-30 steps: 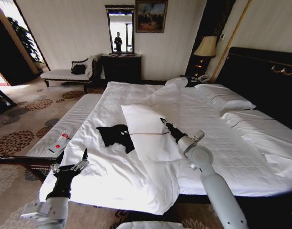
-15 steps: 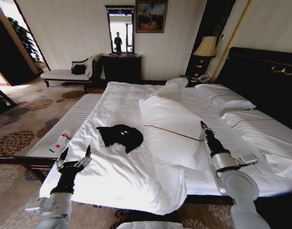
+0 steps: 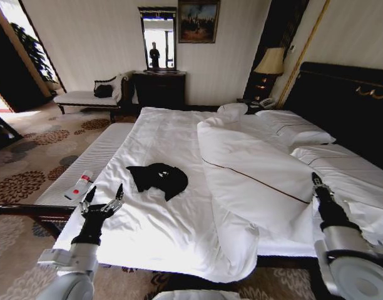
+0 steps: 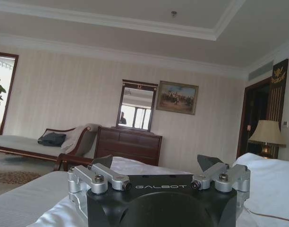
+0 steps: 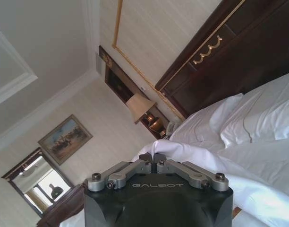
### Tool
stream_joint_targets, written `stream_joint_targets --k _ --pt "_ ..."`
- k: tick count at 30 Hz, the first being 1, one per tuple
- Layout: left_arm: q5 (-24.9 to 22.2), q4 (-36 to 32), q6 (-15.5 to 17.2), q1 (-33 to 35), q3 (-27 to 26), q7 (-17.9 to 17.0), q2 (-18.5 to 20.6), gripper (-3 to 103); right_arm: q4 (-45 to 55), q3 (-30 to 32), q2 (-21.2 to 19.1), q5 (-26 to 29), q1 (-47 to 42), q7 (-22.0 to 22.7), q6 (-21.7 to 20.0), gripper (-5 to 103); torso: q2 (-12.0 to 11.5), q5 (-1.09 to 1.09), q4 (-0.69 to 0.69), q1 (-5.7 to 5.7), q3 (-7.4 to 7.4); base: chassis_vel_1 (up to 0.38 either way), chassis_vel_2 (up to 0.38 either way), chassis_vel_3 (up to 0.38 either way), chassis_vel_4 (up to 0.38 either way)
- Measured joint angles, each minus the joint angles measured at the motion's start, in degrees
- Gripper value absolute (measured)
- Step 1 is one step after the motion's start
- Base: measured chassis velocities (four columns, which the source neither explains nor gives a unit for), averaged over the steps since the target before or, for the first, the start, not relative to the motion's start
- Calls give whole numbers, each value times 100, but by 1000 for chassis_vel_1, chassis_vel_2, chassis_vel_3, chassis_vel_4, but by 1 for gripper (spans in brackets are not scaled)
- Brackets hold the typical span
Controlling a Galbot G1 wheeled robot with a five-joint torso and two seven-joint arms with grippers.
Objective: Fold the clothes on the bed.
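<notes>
The clothes, a crumpled black T-shirt (image 3: 159,177), lie on the white sheet of the bed (image 3: 160,128), left of the middle. My right gripper (image 3: 316,180) is at the bed's right side, shut on the edge of the white duvet (image 3: 254,169), which is folded back over the right half. In the right wrist view its fingers (image 5: 153,157) are pressed together against the white duvet (image 5: 206,163). My left gripper (image 3: 104,199) hovers open at the bed's near left corner, short of the T-shirt. The left wrist view has that gripper (image 4: 155,163) with its jaws spread wide and nothing between them.
A narrow white bench (image 3: 94,159) runs along the bed's left side with a small red-and-white item (image 3: 79,185) on it. Pillows (image 3: 295,128) lie against the dark headboard (image 3: 342,94). A chaise (image 3: 85,97), dresser (image 3: 159,87) and lamp (image 3: 270,61) stand by the far wall.
My right gripper has swept to the right with the duvet edge, drawing the duvet off the middle of the bed. The left gripper has crept slightly forward and stays open.
</notes>
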Motion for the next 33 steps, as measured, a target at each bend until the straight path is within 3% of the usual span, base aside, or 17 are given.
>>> stream_joint_targets --k 9,13,20,26,29,33 --pt "-220 237 -13 -425 193 6 230 100 3 691 49 -371 -827 372 -93 0 0 0 1 0 0 0 0 0 0" --pt "-439 506 -88 -792 265 16 444 100 -11 1123 408 -438 -1179 836 48 0 0 0 -1 0 0 0 0 0 0" --pt "-613 754 -125 -1099 377 17 606 100 -19 1590 647 -525 -1382 1316 190 0 -1 1 1 1 0 0 0 0 0" --pt "-792 1134 -120 -1506 730 17 888 100 -24 2381 932 -1308 -1742 1446 401 0 -1 0 -2 1 0 0 0 0 0" --pt "-834 1216 -120 -1599 836 17 933 100 -26 2440 987 -1467 -1777 1543 330 0 -1 2 5 1 1 0 0 0 0" --pt "-905 1338 -116 -1729 971 15 973 100 -26 2467 1159 -1747 -1817 1864 130 0 -1 1 0 2 1 0 0 0 0"
